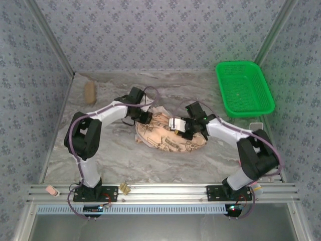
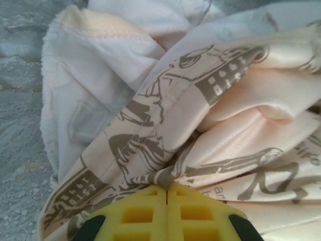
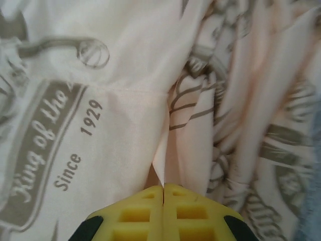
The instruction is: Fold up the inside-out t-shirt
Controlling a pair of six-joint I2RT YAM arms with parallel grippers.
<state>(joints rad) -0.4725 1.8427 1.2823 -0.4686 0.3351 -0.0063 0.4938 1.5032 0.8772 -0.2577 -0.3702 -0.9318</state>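
The shirt (image 1: 168, 134) lay crumpled at mid-frame in the top view, so I judged all the folding was left to do. My left gripper (image 2: 166, 188) and right gripper (image 3: 163, 187) were each clamped shut on a pinch of its cloth.

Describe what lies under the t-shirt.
The t-shirt lies bunched on the grey marbled table, which shows all round it. Anything beneath the heap itself is covered by cloth and cannot be seen.
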